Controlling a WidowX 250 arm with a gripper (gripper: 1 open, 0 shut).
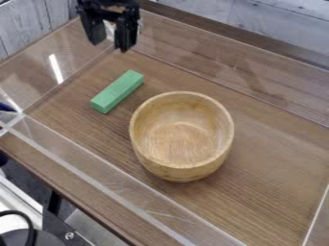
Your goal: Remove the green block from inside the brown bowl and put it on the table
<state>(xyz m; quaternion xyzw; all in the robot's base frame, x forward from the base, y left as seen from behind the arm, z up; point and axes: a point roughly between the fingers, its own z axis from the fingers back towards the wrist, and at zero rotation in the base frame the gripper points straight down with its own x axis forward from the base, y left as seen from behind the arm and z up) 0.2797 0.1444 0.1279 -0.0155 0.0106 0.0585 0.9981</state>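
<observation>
Green block is out on the worktop, just left of the empty brown bowl.
Gripper hangs above it, jaws wide apart, holding nothing. Block looks light and stiff; I'd pinch across its narrow sides.
</observation>
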